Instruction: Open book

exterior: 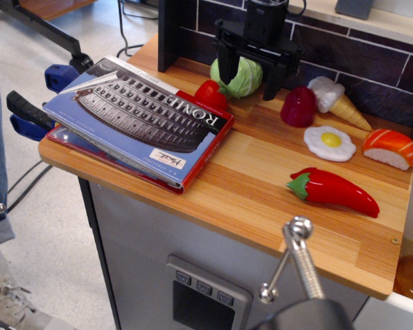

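The book point(141, 120) lies closed and flat on the left part of the wooden counter point(261, 192). Its cover is blue with a grey Colosseum photo, the white title "ROME" and red edging. Its left part overhangs the counter's left edge. My gripper point(250, 72) hangs at the back of the counter, above and behind the book's far right corner. Its two black fingers point(227, 65) point down, spread apart and empty, with a green toy cabbage point(242, 77) between and behind them.
Toy foods lie right of the book: a red strawberry point(210, 94), a dark red piece point(298, 106), an ice cream cone point(337, 100), a fried egg point(329, 143), salmon sushi point(390, 148) and a red chilli point(334, 191). A black post point(168, 34) stands behind. Blue clamps point(27, 117) grip the left edge.
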